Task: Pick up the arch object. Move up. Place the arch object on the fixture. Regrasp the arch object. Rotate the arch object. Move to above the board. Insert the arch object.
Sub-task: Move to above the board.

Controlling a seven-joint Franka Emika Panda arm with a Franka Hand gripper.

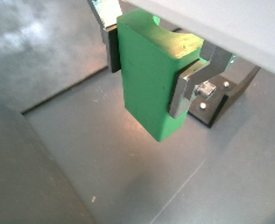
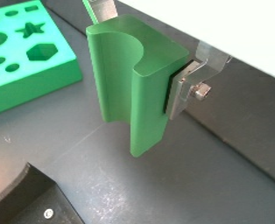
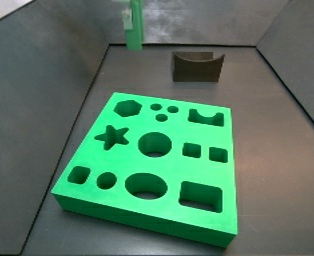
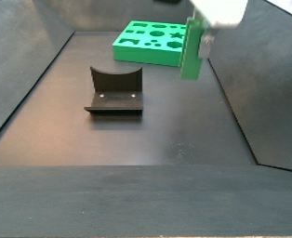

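Claw [image 1: 151, 59] pinching the arch object [image 1: 150, 83] near its top, hanging clear above the worktop [image 1: 70, 166]. Probably light, stiff, slick plastic; flat side faces best for gripping, hard to judge though.

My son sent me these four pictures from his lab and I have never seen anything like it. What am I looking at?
This is a robot arm with a two-finger gripper. Two pictures come from cameras on its wrist, looking down past the fingers. Two come from cameras fixed beside the dark table.

The gripper is shut on a small bright green block with a curved notch, the arch object, and holds it in the air, clear of the floor.

On the table lies a large flat green board with cutouts shaped as a star, circles, squares and a hexagon. Apart from it stands a small dark block with a scooped top, the fixture, with nothing on it.
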